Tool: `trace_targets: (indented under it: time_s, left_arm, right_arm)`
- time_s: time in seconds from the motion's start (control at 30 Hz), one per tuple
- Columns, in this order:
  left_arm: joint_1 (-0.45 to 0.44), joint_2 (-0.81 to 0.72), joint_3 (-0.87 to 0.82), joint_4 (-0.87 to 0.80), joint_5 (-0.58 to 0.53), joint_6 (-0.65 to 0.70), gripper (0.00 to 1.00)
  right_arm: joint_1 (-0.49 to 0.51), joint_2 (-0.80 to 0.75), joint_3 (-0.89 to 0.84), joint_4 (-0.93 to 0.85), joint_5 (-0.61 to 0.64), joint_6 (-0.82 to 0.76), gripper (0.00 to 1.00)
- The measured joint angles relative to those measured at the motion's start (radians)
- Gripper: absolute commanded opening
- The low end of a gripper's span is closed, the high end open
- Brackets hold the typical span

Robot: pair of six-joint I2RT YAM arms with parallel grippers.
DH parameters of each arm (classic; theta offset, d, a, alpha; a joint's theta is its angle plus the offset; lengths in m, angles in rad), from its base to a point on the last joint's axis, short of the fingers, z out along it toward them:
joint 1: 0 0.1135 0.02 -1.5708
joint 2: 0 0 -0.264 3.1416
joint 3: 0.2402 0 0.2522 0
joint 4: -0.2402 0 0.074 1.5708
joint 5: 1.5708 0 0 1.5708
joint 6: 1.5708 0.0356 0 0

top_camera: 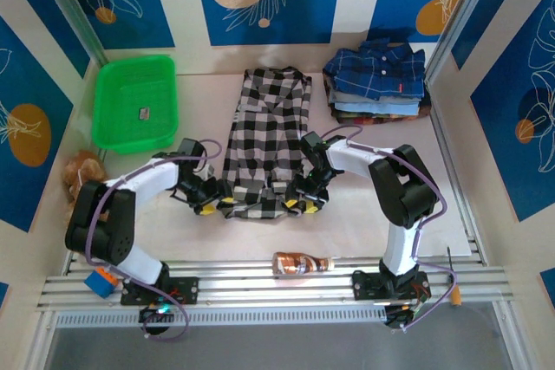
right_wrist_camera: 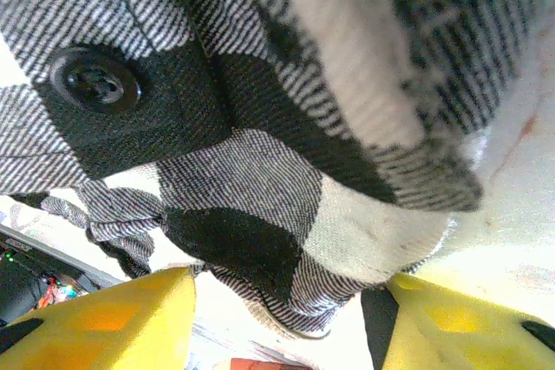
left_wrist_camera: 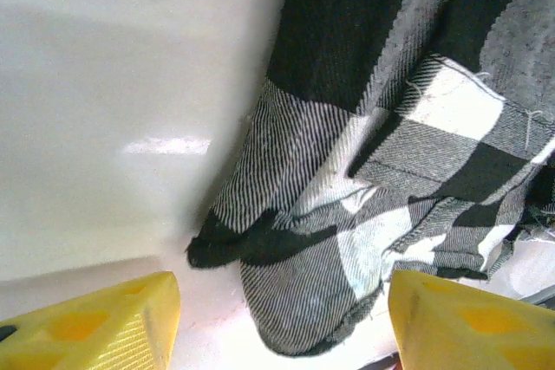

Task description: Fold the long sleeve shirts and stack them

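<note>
Yellow-tipped left gripper (top_camera: 217, 204) and right gripper (top_camera: 299, 206) straddle checked shirt (top_camera: 269, 127) hem, jaws apart.

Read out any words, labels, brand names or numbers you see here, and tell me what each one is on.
No text here can be read.
Sticker in the green basket: too small to read.
Red tag on the navy shirt: too small to read.
Label on the brown bottle: blurred.

Left gripper (top_camera: 217, 205), right gripper (top_camera: 300, 206): jaws apart
</note>
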Motion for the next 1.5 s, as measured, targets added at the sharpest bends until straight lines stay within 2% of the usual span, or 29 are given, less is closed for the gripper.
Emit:
trace_targets:
  time_s: [0.2, 0.47, 0.7, 0.83, 0.97, 1.03, 1.1, 1.37, 1.5]
  left_arm:
    - [-0.001, 0.01, 0.048, -0.026, -0.037, 0.015, 0.65]
    - [-0.016, 0.108, 0.089, -0.027, -0.053, 0.037, 0.61]
    - [-0.048, 0.15, 0.107, -0.012, -0.052, 0.036, 0.51]
    - [-0.069, 0.163, 0.108, -0.004, -0.051, 0.037, 0.32]
    - [-0.073, 0.163, 0.108, -0.005, -0.052, 0.04, 0.12]
    - [-0.073, 0.162, 0.108, -0.01, -0.052, 0.046, 0.05]
    - [-0.073, 0.161, 0.108, -0.016, -0.053, 0.051, 0.0]
    - [-0.072, 0.064, 0.108, -0.057, -0.046, 0.048, 0.0]
    - [-0.063, 0.04, 0.153, -0.078, -0.021, 0.029, 0.0]
  right_arm:
    - [-0.001, 0.008, 0.0, 0.002, -0.01, 0.0, 0.52]
    - [-0.006, 0.013, 0.0, 0.001, -0.022, 0.0, 0.5]
    - [-0.006, 0.015, 0.0, 0.002, -0.023, 0.0, 0.47]
    - [-0.006, 0.024, 0.003, 0.001, -0.029, -0.001, 0.37]
    - [-0.006, 0.028, 0.003, -0.001, -0.029, -0.007, 0.15]
    - [-0.006, 0.028, 0.004, -0.006, -0.03, -0.011, 0.06]
    - [-0.006, 0.028, 0.007, -0.014, -0.031, -0.019, 0.02]
    - [-0.004, -0.022, 0.017, -0.097, -0.05, -0.026, 0.0]
    - [-0.005, -0.046, 0.106, -0.148, -0.059, -0.026, 0.0]
